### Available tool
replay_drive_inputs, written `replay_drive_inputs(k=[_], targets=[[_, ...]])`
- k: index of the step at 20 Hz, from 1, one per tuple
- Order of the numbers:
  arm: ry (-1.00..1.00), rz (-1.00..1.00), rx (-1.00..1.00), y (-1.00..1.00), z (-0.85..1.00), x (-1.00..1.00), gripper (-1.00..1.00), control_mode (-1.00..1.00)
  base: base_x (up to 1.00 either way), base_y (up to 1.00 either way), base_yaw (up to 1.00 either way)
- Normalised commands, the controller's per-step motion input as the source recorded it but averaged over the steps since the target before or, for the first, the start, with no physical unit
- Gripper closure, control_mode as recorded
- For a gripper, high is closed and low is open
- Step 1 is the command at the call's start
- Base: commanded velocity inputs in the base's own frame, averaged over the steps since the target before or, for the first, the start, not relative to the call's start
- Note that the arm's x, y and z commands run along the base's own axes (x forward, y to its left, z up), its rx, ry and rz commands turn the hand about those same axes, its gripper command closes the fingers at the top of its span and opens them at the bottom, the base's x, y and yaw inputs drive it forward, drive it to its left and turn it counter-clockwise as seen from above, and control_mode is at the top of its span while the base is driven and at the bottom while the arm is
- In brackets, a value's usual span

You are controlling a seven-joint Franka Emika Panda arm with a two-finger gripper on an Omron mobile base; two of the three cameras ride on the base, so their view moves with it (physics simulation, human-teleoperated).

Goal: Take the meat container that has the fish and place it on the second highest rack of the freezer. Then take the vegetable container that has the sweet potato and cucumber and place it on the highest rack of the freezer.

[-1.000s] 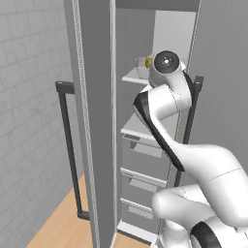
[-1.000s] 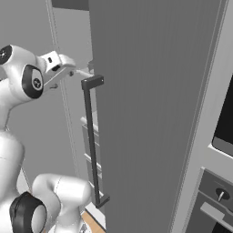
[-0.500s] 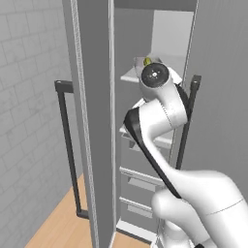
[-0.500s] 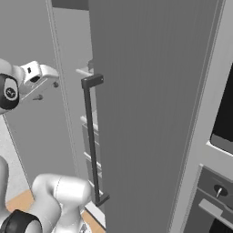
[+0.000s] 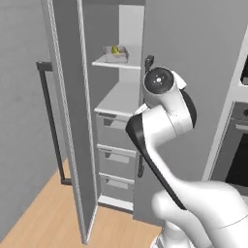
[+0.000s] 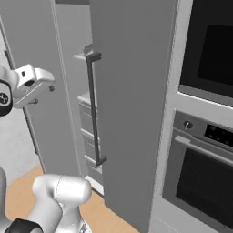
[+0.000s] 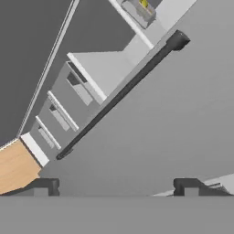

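Note:
The freezer (image 5: pixel 109 126) stands open, its door (image 5: pixel 68 111) swung out to the left. The vegetable container (image 5: pixel 115 53) sits on the upper shelf, with the yellow-green cucumber (image 5: pixel 116 49) showing over its rim. The hand view also catches the vegetable container (image 7: pixel 138 11) at its top edge. I cannot make out the sweet potato. The meat container and the fish are out of view. The pale shelf (image 5: pixel 121 97) below the tray looks bare. My gripper (image 6: pixel 43 94) is open and holds nothing, drawn back from the shelves. In the hand view the gripper (image 7: pixel 114 186) faces a grey door panel.
A closed grey door with a dark bar handle (image 6: pixel 93 109) stands just right of the freezer opening. Grey drawers (image 5: pixel 114 155) fill the freezer's lower part. Black-windowed ovens (image 6: pixel 209 136) are at the right. Wooden floor (image 5: pixel 43 218) lies below.
The whole picture has shifted, so the base has moved and the ovens have come into sight. My open gripper has pulled away from the upper shelf, where the tray stays.

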Motion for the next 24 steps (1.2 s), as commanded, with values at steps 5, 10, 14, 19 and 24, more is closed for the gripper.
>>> replay_drive_inputs(k=[5,10,14,19,24], targets=[[0.0,0.0,0.0,0.0,0.0,0.0,-1.0,1.0,-0.83,-0.21,-0.45],[0.0,0.0,0.0,0.0,0.0,0.0,-1.0,1.0,-0.08,-0.65,-0.51],[0.0,0.0,0.0,0.0,0.0,0.0,-1.0,1.0,0.08,-0.87,-0.52],[0.0,0.0,0.0,0.0,0.0,0.0,-1.0,1.0,0.27,-0.93,-0.48],[0.0,0.0,0.0,0.0,0.0,0.0,-1.0,1.0,0.46,-0.93,-0.41]])
